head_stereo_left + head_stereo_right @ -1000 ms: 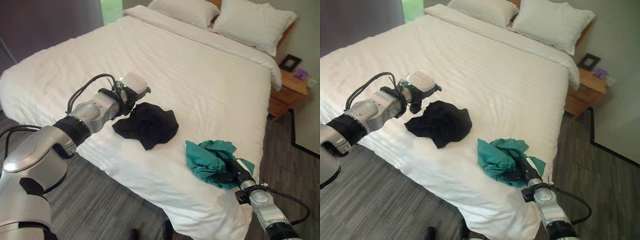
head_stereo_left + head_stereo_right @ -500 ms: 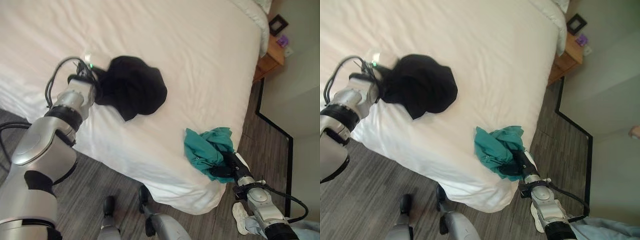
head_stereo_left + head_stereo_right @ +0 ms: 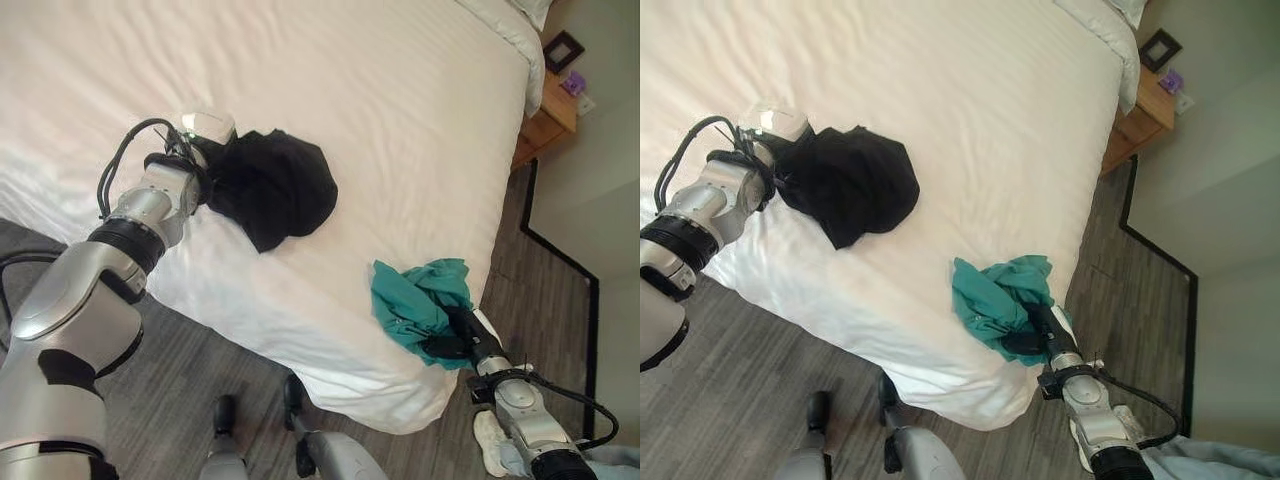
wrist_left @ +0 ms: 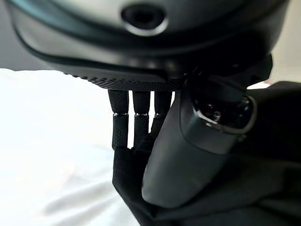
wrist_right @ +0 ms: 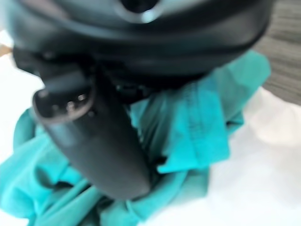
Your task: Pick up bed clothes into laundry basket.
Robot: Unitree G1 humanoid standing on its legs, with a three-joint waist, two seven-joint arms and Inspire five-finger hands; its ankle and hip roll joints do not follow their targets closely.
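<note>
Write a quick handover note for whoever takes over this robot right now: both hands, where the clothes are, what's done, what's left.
Left hand: fingers and thumb are closing on the edge of the black garment, which lies mid-bed.
Right hand: closed on the teal garment, bunched at the bed edge near the corner.
Done: teal garment gripped; neither garment is lifted clear.
Left: grip the black one, lift both and carry them to the laundry basket, then drop them in.

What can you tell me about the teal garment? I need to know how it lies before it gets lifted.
The teal garment is a soft, crumpled heap of thin cloth, bunched in folds rather than spread flat. It lies on the white bed near its lower corner, close to the mattress edge and apart from the black garment. The right hand is at its near side, thumb pressed into the folds.
</note>
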